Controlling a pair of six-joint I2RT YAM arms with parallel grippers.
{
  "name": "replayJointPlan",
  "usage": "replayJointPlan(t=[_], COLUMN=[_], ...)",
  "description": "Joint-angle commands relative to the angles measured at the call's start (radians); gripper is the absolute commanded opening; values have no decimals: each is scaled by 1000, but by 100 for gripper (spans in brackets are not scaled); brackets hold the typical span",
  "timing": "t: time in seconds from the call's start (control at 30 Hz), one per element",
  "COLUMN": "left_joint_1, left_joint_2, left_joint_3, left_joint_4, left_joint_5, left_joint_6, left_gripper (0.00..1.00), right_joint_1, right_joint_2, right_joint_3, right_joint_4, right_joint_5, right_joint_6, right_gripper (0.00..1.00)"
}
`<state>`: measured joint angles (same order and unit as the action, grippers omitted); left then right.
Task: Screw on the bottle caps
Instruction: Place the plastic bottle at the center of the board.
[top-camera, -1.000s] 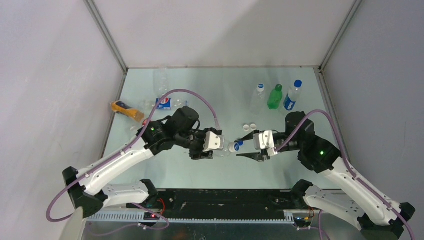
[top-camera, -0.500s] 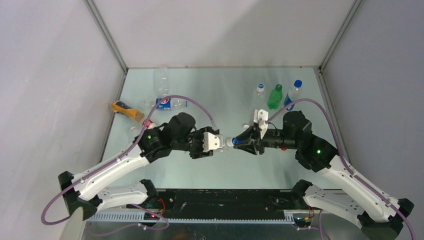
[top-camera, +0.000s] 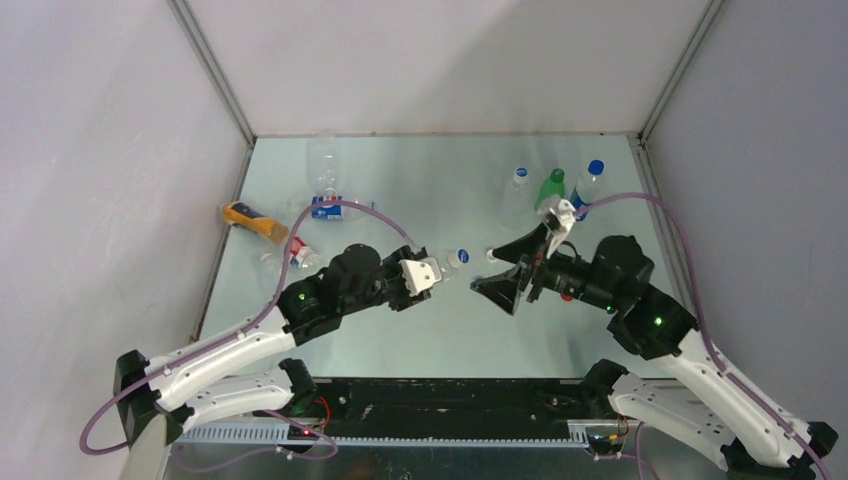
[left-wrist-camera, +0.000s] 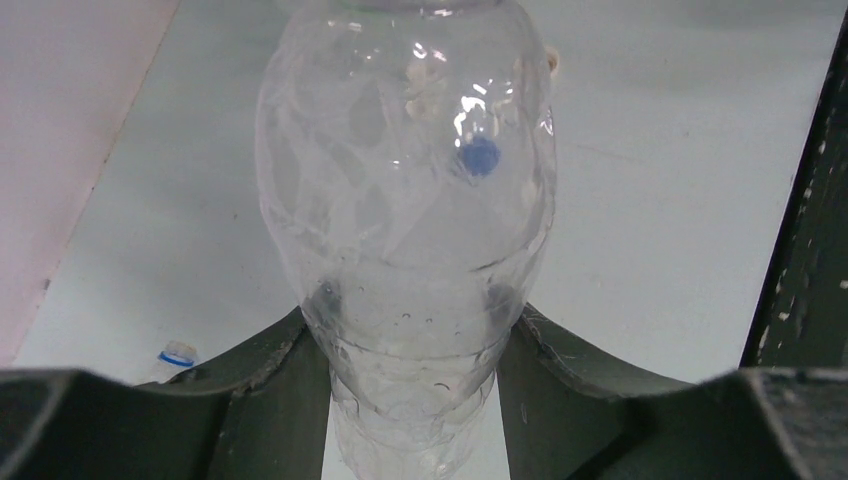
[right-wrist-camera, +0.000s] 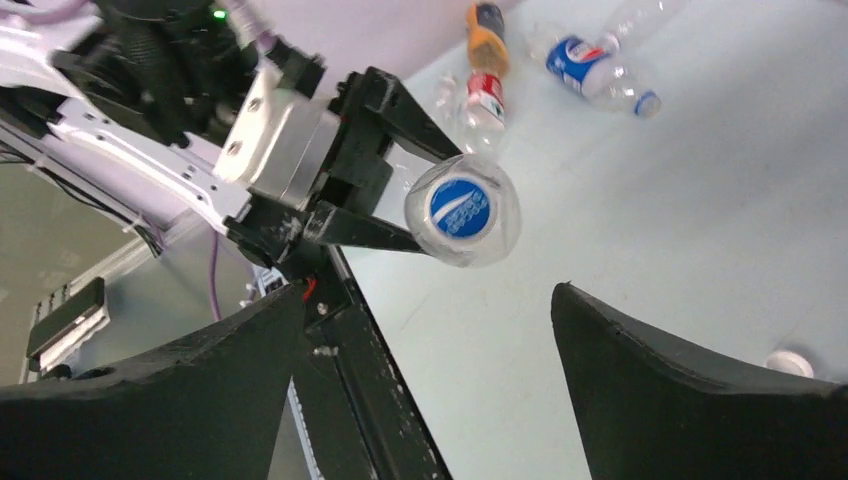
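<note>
My left gripper (top-camera: 432, 272) is shut on a clear bottle (left-wrist-camera: 405, 200), held on its side above the table with the neck pointing right. A blue cap (right-wrist-camera: 459, 207) with a white logo sits on the bottle's mouth; it also shows as a blue cap (top-camera: 458, 256) in the top view. The left fingers (right-wrist-camera: 380, 170) clamp the bottle's body. My right gripper (top-camera: 500, 272) faces the cap from the right, open wide and a short gap away, with nothing between its fingers; in its own view the gripper (right-wrist-camera: 430, 330) frames the capped bottle.
A loose white cap (top-camera: 491, 254) lies just right of the held bottle. Three upright bottles stand at the back right: clear (top-camera: 516, 195), green (top-camera: 549, 190), blue-labelled (top-camera: 588, 185). At the left lie an orange bottle (top-camera: 250, 220), a blue-labelled one (top-camera: 330, 205) and a red-labelled one (top-camera: 300, 253).
My right gripper has let go of the blue cap, opened wide and drawn back to the right. The left gripper has carried the bottle a little farther from the near edge.
</note>
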<state>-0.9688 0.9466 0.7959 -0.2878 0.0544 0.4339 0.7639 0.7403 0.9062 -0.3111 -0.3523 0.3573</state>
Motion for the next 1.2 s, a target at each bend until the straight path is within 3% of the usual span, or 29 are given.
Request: replayJointPlan(t=[0.0, 0.27, 0.6, 1.17], left_joint_1=[11, 12, 12, 12], left_joint_2=[-51, -51, -9, 19], left_joint_3=[-28, -50, -31, -23], left_joint_4=[207, 297, 372, 386], left_joint_5=[27, 62, 104, 165], left_joint_6=[-135, -202, -240, -258], left_gripper=[4, 5, 5, 5], right_joint_1=[-2, 8, 138, 158], right_joint_2=[-94, -42, 36, 106], right_joint_3=[-96, -36, 26, 37], right_joint_4=[187, 183, 207, 302], right_joint_5=[0, 149, 342, 319], right_joint_6=[-33, -2, -7, 34], right_gripper=[98, 99, 84, 57])
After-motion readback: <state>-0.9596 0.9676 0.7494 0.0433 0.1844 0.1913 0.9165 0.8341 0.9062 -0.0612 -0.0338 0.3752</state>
